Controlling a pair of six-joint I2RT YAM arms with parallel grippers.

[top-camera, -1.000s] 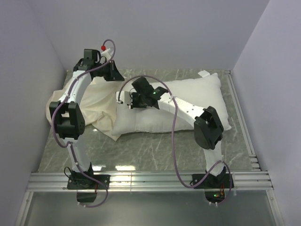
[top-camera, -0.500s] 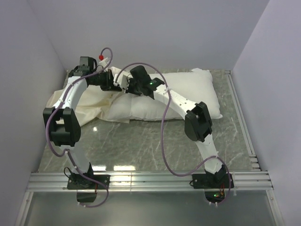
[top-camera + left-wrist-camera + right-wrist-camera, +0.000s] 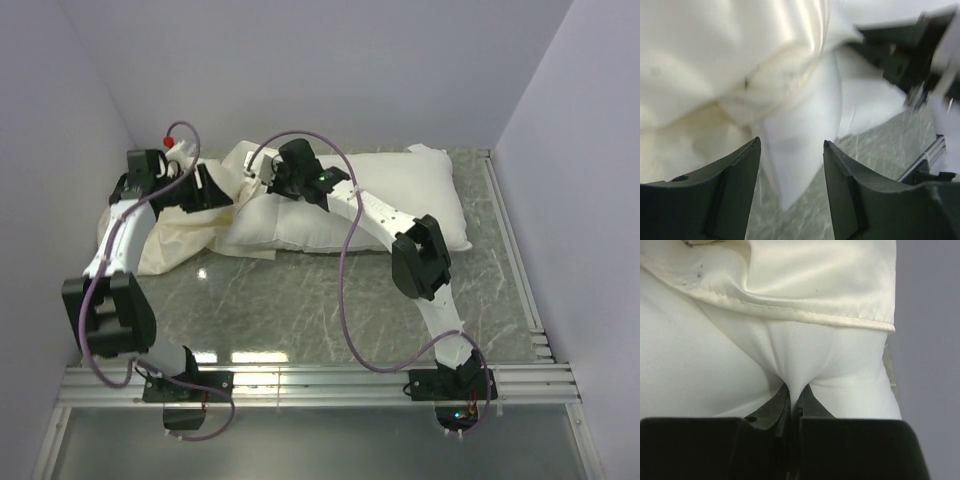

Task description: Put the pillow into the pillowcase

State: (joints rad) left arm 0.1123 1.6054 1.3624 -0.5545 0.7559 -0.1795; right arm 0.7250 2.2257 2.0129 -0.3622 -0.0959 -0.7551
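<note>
At the upper left of the top view, your left gripper (image 3: 210, 190) hangs over the pillowcase (image 3: 170, 245), its arm bowed out toward the left wall. Its jaws are partly open with nothing between them. The case's mouth seems to face right, though the folds make that hard to read. Just right of it, the right gripper (image 3: 262, 180) is clamped on a pinch of the pillow (image 3: 390, 195) at its left end. The pillow's long axis runs left to right, that end touching the case's hem, so the right arm is nearer the opening.
</note>
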